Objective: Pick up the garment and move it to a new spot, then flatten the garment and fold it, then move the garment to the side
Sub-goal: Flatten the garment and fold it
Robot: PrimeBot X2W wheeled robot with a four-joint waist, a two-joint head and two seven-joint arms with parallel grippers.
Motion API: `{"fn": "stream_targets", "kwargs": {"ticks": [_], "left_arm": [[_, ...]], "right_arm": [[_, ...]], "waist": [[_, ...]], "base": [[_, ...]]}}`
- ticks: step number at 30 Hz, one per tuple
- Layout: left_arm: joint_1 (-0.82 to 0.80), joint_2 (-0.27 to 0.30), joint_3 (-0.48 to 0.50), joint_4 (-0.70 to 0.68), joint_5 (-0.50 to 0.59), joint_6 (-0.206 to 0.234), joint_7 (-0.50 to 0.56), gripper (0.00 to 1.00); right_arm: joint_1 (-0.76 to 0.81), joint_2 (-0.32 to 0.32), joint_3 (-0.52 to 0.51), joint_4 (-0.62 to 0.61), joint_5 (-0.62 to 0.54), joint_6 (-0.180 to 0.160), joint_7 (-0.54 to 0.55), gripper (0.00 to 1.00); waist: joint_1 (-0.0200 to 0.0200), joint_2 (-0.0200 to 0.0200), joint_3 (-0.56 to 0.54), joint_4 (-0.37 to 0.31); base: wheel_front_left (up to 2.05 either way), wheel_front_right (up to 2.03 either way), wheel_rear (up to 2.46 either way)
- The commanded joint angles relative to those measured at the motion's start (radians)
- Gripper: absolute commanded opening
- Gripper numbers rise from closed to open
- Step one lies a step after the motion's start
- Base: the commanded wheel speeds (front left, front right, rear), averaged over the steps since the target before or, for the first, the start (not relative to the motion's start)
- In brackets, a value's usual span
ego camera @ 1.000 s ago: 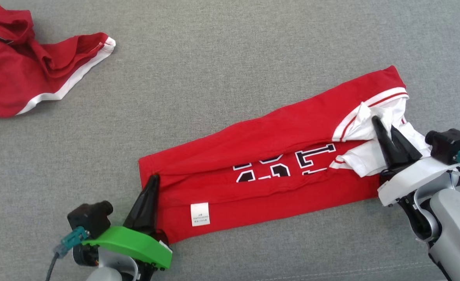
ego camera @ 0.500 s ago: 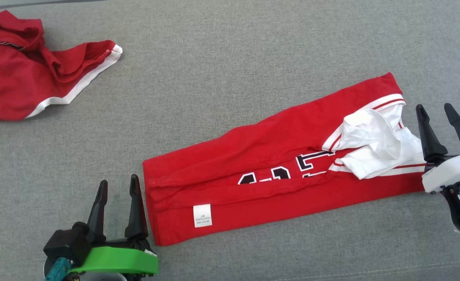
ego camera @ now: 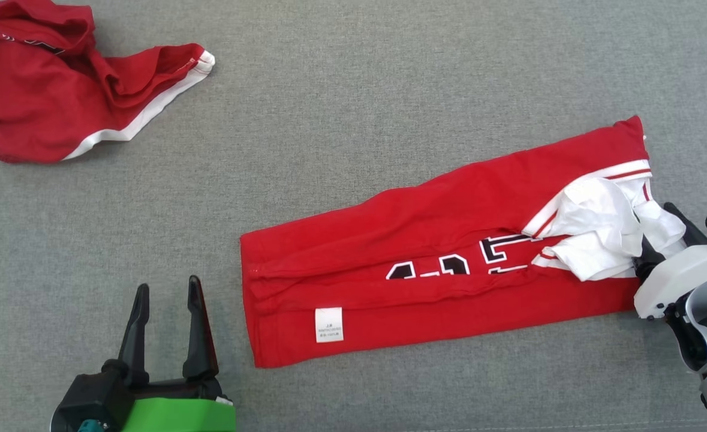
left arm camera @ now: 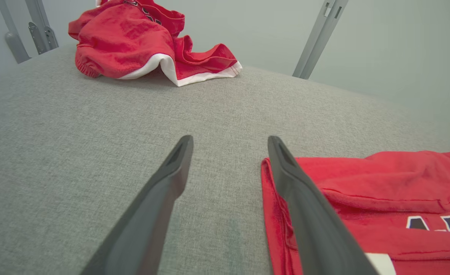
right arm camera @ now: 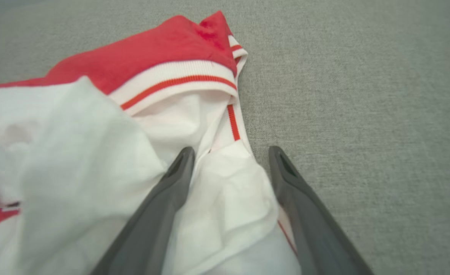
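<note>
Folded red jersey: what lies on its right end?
Crumpled white fabric lies there, partly inside the open right pincer. It hides part of the black lettering.

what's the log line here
red jersey: folded strip | left claw: open, beside its label end | right claw: open, straddling white cloth | other garment: crumpled, far left

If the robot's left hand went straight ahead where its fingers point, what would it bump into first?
Probably the crumpled red garment far ahead; before it lies bare grey surface. The left hand is open, and how low it points is unclear.
</note>
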Motion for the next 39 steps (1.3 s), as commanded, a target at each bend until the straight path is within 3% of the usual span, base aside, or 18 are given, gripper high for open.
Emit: {"fn": "stream_targets", "kwargs": {"ticks": [1,7,8,9,12,17,25,30,36,39], "left_arm": [[0.011,-0.003,0.012,-0.001,0.006,-0.007,-0.003,1.0],[0.001,-0.004,0.003,-0.009,-0.038,0.01,-0.002,1.0],[-0.001,-0.004,0.004,-0.008,-0.039,0.012,-0.002,1.0],[-0.003,-0.004,0.005,-0.008,-0.039,0.014,-0.003,1.0],[0.003,-0.004,0.013,-0.002,-0.035,0.009,-0.003,1.0],[0.028,-0.004,0.027,0.011,-0.035,0.006,-0.003,1.0],[0.054,-0.003,0.036,0.031,-0.024,-0.015,-0.003,1.0],[0.08,-0.003,0.048,0.042,-0.025,-0.025,-0.003,1.0],[0.085,-0.003,0.044,0.048,-0.025,-0.028,-0.003,1.0],[0.08,-0.003,0.039,0.049,-0.026,-0.029,-0.003,1.0]], "right_arm": [[0.014,0.003,0.002,0.011,0.009,-0.001,0.006,1.0],[0.014,0.033,0.072,0.037,0.105,0.001,0.061,1.0],[0.013,0.032,0.085,0.033,0.129,0.002,0.066,0.44],[0.011,0.032,0.098,0.025,0.16,0.003,0.073,0.0],[0.008,0.007,0.125,0.004,0.234,0.002,0.076,0.0],[-0.016,-0.084,0.086,0.027,0.33,-0.002,0.038,0.0],[-0.05,-0.209,-0.023,0.155,0.295,-0.001,-0.051,0.0],[-0.016,-0.188,0.058,0.021,0.264,-0.001,-0.045,0.0],[0.041,-0.067,0.247,-0.241,0.24,-0.001,0.008,0.0],[0.053,-0.013,0.313,-0.285,0.225,-0.001,0.029,0.0]], "waist": [[0.0,0.0005,0.005,0.005],[0.0,0.0005,0.01,0.008],[0.0,0.0005,0.009,0.007],[0.0,0.0005,0.008,0.007],[0.0,0.0005,-0.002,0.004],[0.0,0.0005,-0.04,-0.007],[0.0,0.0005,-0.108,-0.018],[0.0,0.0005,-0.152,-0.028],[0.0,0.0005,-0.168,-0.034],[0.0,0.0005,-0.163,-0.031]], "base": [[0.0,0.0,0.0],[0.0,0.0,0.0],[0.0,0.0,0.0],[0.0,0.0,0.0],[0.0,0.0,0.0],[0.0,0.0,0.0],[0.0,0.0,0.0],[0.0,0.0,0.0],[0.0,0.0,0.0],[0.0,0.0,0.0]]}}
